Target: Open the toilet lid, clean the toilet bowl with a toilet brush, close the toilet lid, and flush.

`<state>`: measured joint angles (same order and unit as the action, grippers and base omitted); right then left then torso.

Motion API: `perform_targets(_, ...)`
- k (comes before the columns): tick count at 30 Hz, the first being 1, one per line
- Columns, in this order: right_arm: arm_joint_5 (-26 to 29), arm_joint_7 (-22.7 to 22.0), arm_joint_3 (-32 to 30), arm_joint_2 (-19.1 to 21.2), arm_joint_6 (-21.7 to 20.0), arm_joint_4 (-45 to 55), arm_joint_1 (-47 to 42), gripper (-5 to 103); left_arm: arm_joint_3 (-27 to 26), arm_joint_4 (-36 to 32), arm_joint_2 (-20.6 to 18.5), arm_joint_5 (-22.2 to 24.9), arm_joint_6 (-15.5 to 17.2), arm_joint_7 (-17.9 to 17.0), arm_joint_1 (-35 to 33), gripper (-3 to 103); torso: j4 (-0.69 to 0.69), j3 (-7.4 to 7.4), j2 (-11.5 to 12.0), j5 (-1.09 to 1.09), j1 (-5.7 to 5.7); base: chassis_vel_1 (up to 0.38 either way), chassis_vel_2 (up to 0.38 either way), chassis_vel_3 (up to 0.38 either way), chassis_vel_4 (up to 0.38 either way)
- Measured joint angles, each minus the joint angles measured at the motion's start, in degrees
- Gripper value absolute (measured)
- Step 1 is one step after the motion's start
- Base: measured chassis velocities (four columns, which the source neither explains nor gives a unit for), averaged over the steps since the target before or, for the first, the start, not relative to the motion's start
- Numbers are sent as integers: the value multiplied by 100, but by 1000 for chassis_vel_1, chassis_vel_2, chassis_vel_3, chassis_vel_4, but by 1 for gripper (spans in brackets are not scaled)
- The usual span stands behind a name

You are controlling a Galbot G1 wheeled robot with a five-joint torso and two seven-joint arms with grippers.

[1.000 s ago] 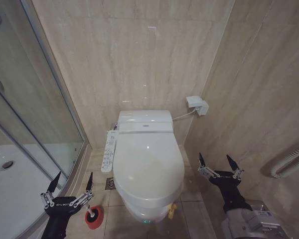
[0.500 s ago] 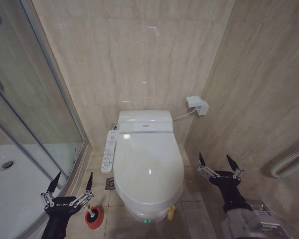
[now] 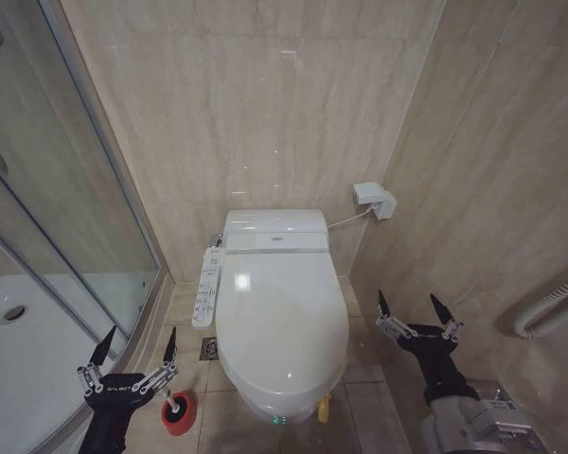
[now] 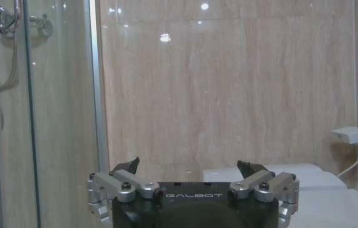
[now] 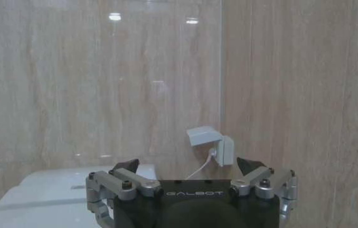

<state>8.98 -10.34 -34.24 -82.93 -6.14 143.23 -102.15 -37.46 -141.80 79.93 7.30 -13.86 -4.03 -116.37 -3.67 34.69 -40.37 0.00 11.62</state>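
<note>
Down, toilet lid (image 3: 282, 326) between both spread pincers.

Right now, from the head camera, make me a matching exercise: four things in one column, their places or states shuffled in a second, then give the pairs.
Things
1. large white glossy toilet lid
2. small toilet brush in its red round cup
3. long white button remote panel
4. left gripper

Places or states
A. open, holding nothing, above the floor by the shower glass
B. closed down over the toilet
C. on the floor tiles at the toilet's left
D. along the toilet's left side, near the tank

Pairs: 1-B, 2-C, 3-D, 4-A
</note>
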Motion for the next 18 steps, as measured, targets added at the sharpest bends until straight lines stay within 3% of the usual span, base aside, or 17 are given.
perform_targets(18,0,0,0,1,0,0,1,100,0,0,0,0,0,0,0,100,-1,1,1,0,1,-52,57,53,-54)
